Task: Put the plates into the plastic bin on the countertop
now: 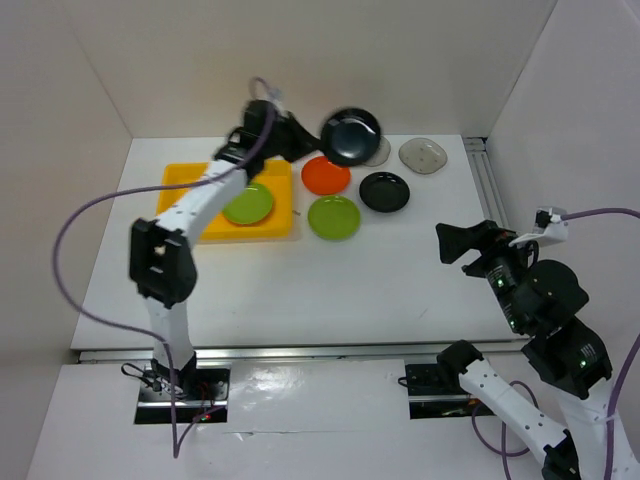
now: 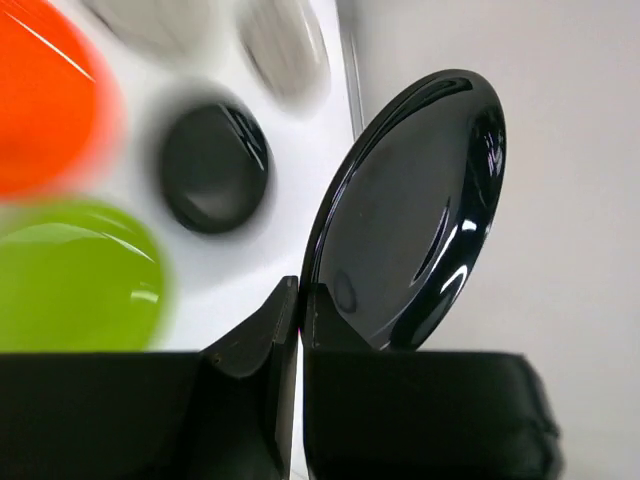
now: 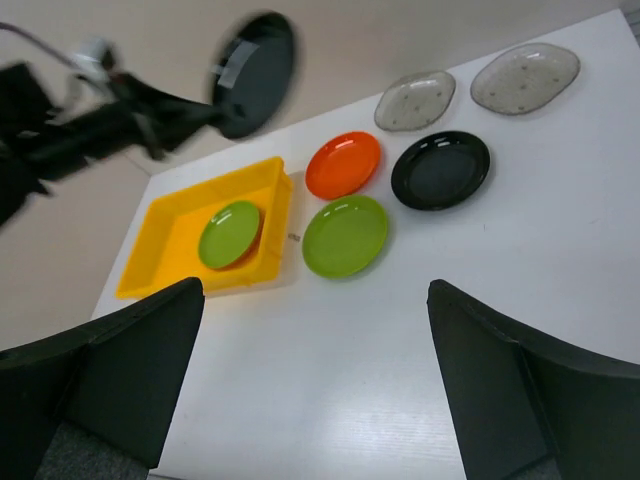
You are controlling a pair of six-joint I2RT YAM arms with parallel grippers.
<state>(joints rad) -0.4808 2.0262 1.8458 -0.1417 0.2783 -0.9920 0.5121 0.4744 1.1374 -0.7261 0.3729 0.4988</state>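
Observation:
My left gripper is shut on the rim of a black plate, holding it tilted in the air right of the yellow plastic bin; the left wrist view shows the pinch on that plate. A lime green plate lies in the bin. On the countertop lie an orange plate, a green plate, a black plate and two smoky-grey plates, one partly hidden behind the held plate. My right gripper is open and empty, at the right.
White walls close in the back and both sides. A metal rail runs along the front edge and another rail along the right side. The left arm's purple cable loops out over the left wall.

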